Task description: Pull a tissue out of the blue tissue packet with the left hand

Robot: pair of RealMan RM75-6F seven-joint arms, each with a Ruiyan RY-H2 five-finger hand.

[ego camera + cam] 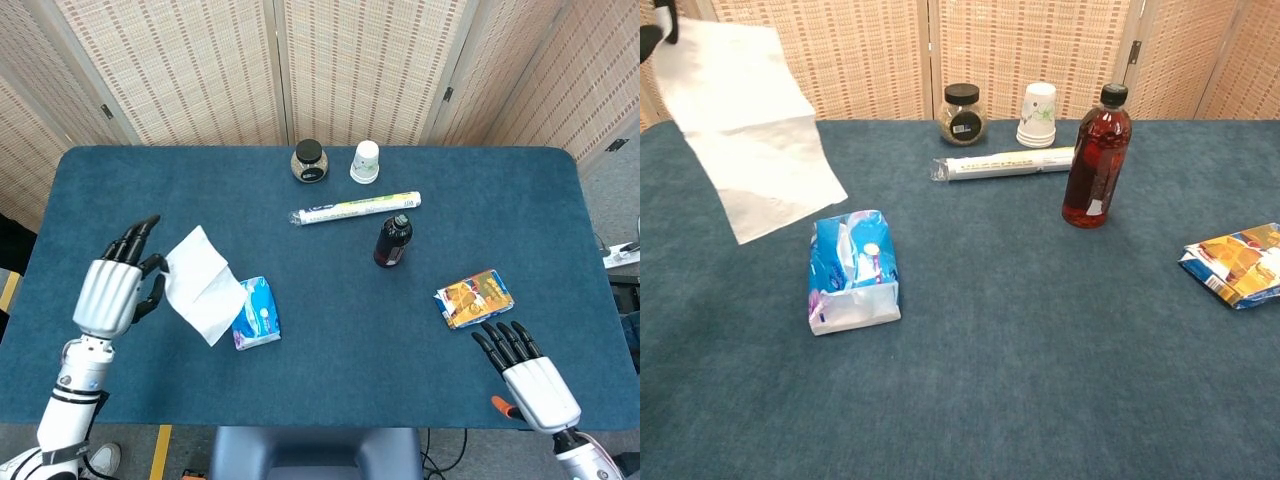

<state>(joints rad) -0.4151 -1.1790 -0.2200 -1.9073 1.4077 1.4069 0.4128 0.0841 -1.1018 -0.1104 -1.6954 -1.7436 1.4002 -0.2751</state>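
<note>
the tissue (204, 282) hangs unfolded and clear of the blue tissue packet (257, 313), which lies on the table (330, 360) just beside it. the left hand (108, 290) pinches the tissue's upper corner, seemingly between thumb and a finger, while the right hand (528, 368) hovers empty near the front edge, fingers extended.
</note>
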